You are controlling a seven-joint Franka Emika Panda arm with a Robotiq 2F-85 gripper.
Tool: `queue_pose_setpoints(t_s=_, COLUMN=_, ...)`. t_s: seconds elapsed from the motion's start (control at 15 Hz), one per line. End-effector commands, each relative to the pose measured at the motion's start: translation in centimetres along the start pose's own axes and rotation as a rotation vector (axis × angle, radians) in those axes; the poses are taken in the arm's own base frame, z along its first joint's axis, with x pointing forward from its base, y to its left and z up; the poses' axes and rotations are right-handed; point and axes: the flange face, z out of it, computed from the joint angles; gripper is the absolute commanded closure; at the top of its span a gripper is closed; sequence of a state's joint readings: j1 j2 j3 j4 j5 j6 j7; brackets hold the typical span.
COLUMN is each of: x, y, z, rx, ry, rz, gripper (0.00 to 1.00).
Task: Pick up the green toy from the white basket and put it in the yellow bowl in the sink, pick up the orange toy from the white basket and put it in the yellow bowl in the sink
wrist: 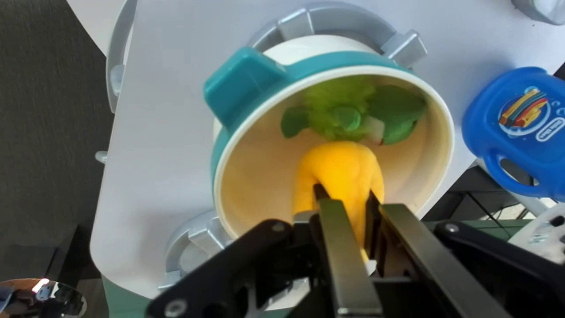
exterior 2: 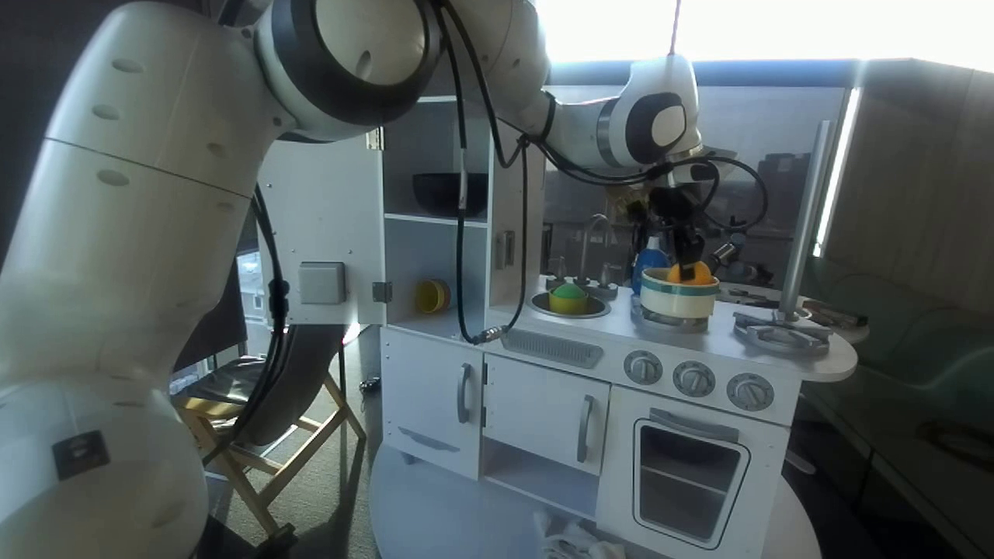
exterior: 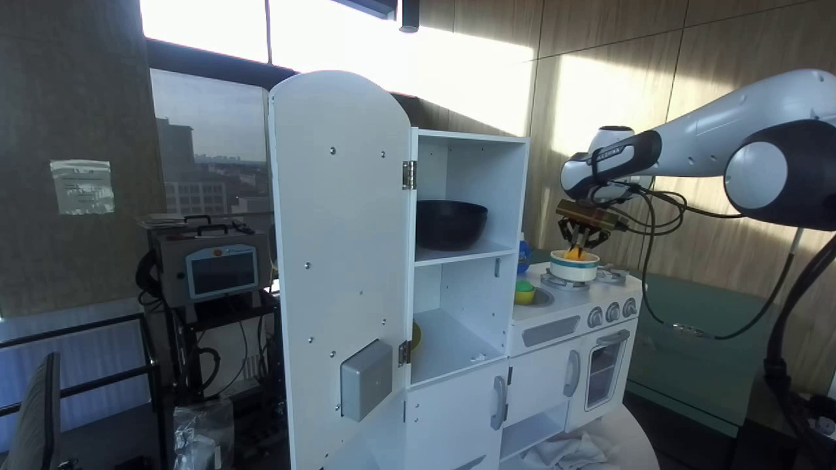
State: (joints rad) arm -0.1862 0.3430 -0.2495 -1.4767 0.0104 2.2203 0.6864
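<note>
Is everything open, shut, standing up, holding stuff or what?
Gripper: closed on orange toy
Orange toy: held, partly inside pot
Pot: upright, green pieces inside
Yellow bowl: upright, green toy inside
Second yellow bowl: on its side
Black bowl: upright
Tall door: open
Oven door: shut
Low doors: shut

white basket (wrist: 260, 179): smooth plastic. orange toy (wrist: 342, 163): smooth, matt. wall (exterior: 607, 91): wood-grained. white heap (exterior: 571, 452): probably cloth, small in view.
</note>
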Motion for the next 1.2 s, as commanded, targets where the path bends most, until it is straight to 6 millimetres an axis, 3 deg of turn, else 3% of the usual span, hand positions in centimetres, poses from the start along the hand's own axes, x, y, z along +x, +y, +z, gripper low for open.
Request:
queue_pose_setpoints(t_s=0.0, x=-0.3, y=0.5, z=-3.1, rx=0.016, ry=0.017, rz=-0.009, gripper=0.83)
queue_pose_setpoints(t_s=0.33, x=-1.7, y=0.4, z=-7.8, rx=0.083, ry=0.038, rz=-0.080, gripper=0.83)
queue_pose_setpoints(t_s=0.6, x=-4.4, y=-0.2, z=-10.6, rx=0.139, ry=0.010, rz=-0.213, gripper=0.83)
queue_pose_setpoints(t_s=0.8, x=-6.6, y=-1.2, z=-11.3, rx=0.153, ry=-0.005, rz=-0.304, gripper=0.83)
queue_pose_setpoints(t_s=1.13, x=-10.1, y=-3.7, z=-10.4, rx=0.154, ry=-0.033, rz=-0.394, gripper=0.83)
